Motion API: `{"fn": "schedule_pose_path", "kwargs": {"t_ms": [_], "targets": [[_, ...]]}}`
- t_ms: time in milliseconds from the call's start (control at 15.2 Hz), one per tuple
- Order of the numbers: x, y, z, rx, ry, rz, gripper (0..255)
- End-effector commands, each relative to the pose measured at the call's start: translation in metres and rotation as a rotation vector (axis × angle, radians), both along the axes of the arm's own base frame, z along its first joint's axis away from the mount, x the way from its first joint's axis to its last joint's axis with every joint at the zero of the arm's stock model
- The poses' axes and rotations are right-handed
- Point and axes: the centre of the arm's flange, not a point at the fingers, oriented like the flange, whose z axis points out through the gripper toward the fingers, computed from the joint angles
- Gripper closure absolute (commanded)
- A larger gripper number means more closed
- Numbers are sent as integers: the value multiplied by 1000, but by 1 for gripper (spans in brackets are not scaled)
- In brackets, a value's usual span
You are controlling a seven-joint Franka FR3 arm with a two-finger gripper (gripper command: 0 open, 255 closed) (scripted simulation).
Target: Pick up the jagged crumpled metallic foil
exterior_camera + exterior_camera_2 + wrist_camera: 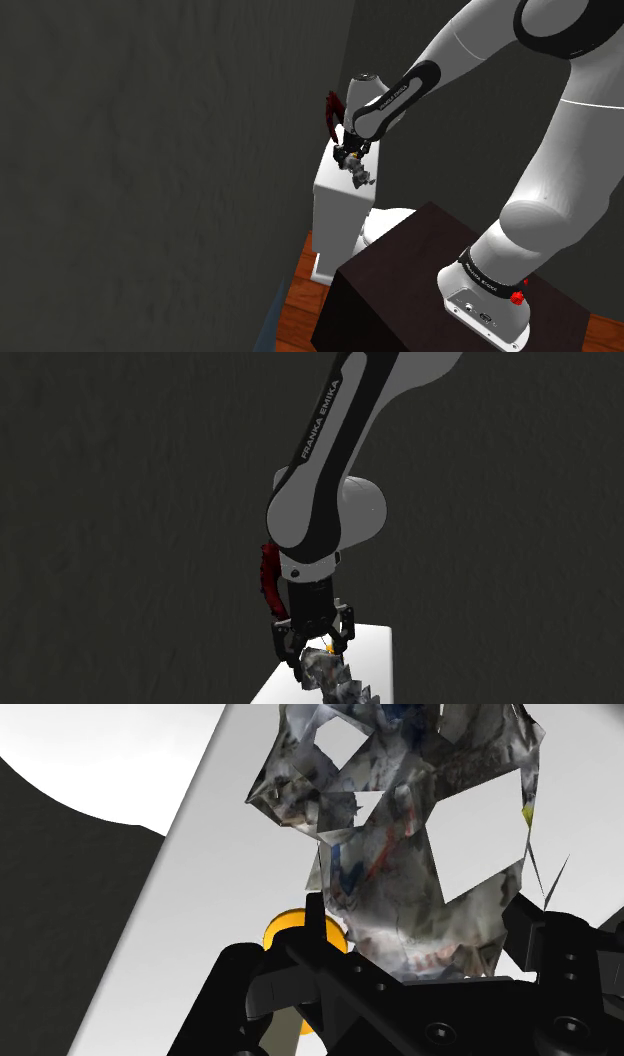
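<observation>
Two black fingers (315, 939) of the hand (422, 919) stand open around the foil (400, 884), one at each side of its lower end, and we see its jagged grey facets jut out past them. From the shoulder view the hand (352, 160) points down over a white tank (340, 205), with the foil (362, 179) just under it at the tank's top. We cannot tell whether the foil touches that top. A small yellow disc (283, 929) lies on the tank behind one finger. The dark stand (400, 270) sits near the tank.
</observation>
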Motion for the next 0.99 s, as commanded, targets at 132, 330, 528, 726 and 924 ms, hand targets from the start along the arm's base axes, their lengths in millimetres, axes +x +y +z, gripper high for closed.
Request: {"fn": "schedule_pose_path", "kwargs": {"t_ms": [132,330,528,726,924], "targets": [[-1,-1,-1,0,1,-2,255],[0,-1,10,0,1,-2,255],[0,-1,26,0,1,-2,255],[0,-1,42,0,1,-2,255],[0,-1,57,0,1,-2,255]]}}
